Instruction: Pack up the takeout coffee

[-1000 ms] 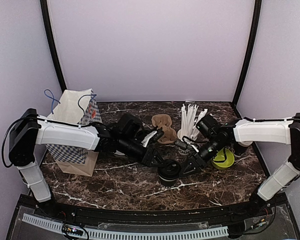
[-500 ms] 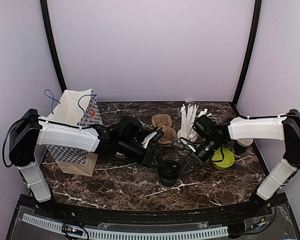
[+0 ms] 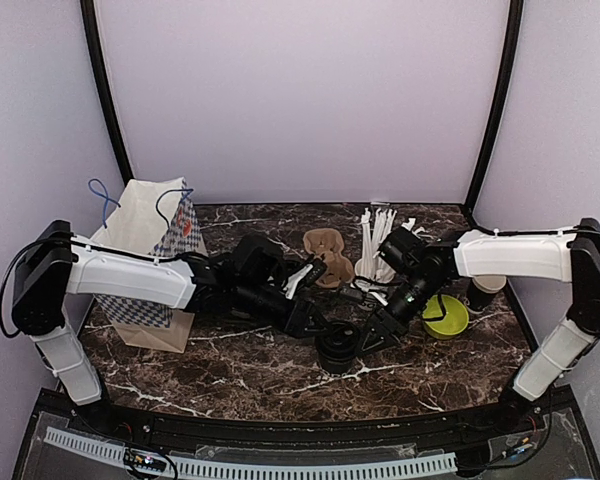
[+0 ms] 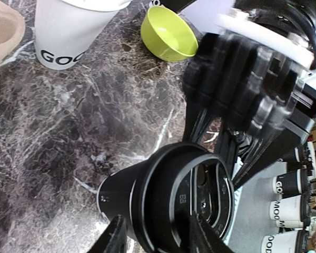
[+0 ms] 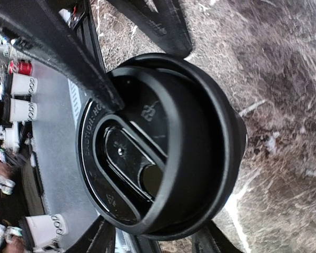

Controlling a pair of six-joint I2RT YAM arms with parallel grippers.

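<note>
Cup [image 3: 338, 345], black, with its lid [image 5: 147, 147] on, is at centre front of the surface [image 3: 230, 375], between both pincers. The lid faces up in the top view. Can't tell if the base sits flat or tipped.

Far left: bag [image 3: 145, 250], white paper with a check panel and blue handles, upright at the left rear. The left arm passes in front of it, reaching right.

Next, left pincer [image 3: 318, 325], angled down at the cup from the cup's left. In its own wrist view its fingers [image 4: 116, 237] sit either side of the cup's lid end. The right wrist view shows one tip on the lid's top, the other off the lid beside the cup. It is opening at the lid.

Behind the cup and apart from it: carrier [image 3: 325, 245], brown pulp.

Then right pincer [image 3: 372, 335], meeting the cup from the cup's right, opposite the left one. Its fingers [image 5: 102, 240] straddle the lid in its own view. In the left wrist view the tips are blurred and run behind the lid. Can't tell if it pinches or is only set around the lid.

Behind it: straw cup [image 4: 68, 31], white with printed letters, beside the carrier.

Right of that: bowl [image 3: 446, 316], lime green, upright on the surface.

Far right: second cup [image 3: 485, 290], dark with a pale rim, just beyond the bowl and partly hidden by the right arm.
</note>
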